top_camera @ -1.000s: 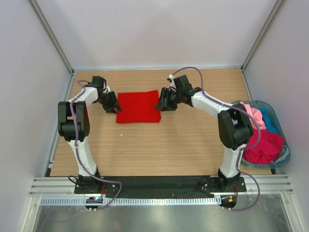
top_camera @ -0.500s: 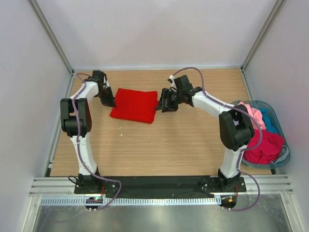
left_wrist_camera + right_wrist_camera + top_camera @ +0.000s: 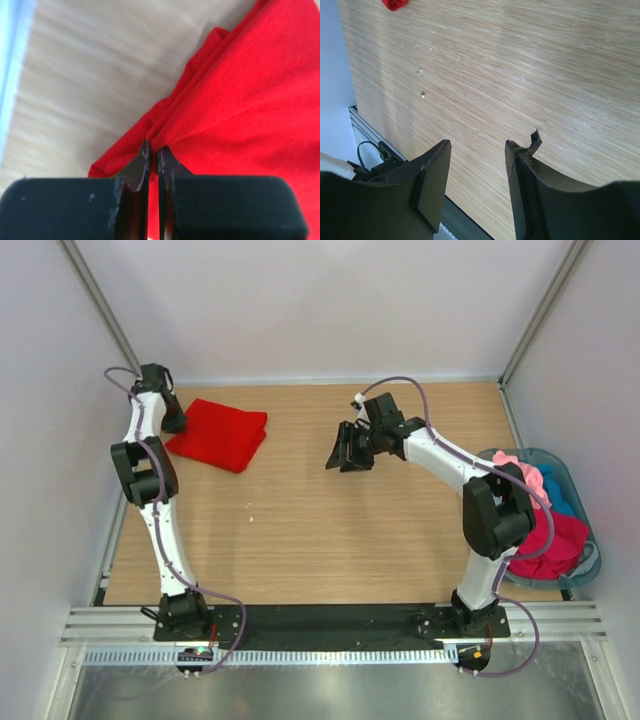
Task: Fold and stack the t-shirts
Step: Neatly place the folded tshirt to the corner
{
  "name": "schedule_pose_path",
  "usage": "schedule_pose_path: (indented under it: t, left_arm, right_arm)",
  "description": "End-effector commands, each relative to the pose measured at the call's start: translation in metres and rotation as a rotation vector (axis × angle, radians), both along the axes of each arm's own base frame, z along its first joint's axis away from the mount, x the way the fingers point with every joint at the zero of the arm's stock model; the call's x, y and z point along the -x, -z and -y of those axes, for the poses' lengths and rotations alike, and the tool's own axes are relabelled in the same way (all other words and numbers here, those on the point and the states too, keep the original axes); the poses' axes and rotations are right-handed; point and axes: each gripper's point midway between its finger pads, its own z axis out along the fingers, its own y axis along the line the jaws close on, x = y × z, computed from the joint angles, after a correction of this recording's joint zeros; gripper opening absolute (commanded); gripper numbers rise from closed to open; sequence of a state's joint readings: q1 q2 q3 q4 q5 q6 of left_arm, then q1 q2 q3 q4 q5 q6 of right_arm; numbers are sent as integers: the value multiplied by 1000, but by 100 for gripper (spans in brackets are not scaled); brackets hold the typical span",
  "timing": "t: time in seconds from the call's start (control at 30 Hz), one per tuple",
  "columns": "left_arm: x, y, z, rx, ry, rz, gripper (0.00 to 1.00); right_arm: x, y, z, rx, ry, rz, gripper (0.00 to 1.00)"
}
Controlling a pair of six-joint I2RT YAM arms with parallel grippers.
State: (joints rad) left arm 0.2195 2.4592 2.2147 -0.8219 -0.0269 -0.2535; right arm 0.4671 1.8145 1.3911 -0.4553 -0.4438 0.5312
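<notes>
Step, likely: parking folded red t-shirt [image 3: 222, 435] at far-left corner of bench [image 3: 300, 530]. Left gripper [image 3: 153, 150] clenched on its edge. Right gripper [image 3: 477, 145] released, empty, mid-bench. Next probably: let go, fetch 1 of remaining t-shirts [image 3: 545, 535] from basket [image 3: 597, 558] at right edge.

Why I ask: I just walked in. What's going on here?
The left gripper is shut on the edge of a folded red shirt at the far left corner of the table. The right gripper hangs open over bare wood, holding nothing. More shirts lie in the basket on the right.
</notes>
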Motion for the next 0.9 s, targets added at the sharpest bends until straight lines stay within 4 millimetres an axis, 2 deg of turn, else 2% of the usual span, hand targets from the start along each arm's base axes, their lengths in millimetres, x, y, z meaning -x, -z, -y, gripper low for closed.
schedule_pose_path:
  t: [0.0,0.03,0.13,0.27,0.37,0.63,0.73,0.77,0.87]
  left_arm:
    - [-22,-15,-32,-67,-52,58,0]
    - [-27,-13,-40,-82,-82,71,0]
    - [-24,-9,-63,-78,-176,88,0]
    - [-18,-2,-80,-67,-229,85,0]
    - [-13,-8,-93,-112,-266,78,0]
    - [-8,-20,-118,-113,-350,116,0]
    - [-14,-27,-116,-51,-343,159,2]
    - [-16,-30,-114,-42,-337,169,12]
    - [-24,-58,-97,29,-278,237,37]
  right_arm:
    - [1,-20,8,9,2,52,55]
    - [0,-20,8,11,2,52,55]
    - [-4,-18,7,24,0,45,55]
    - [-11,-23,3,23,-5,57,55]
    - [-15,-21,1,23,-10,51,55]
    - [-19,-16,-5,10,-28,40,56]
    - [-18,-19,-4,8,-31,42,56]
    - [-18,-21,-4,7,-31,46,56]
    - [-15,-25,-3,7,-32,53,57]
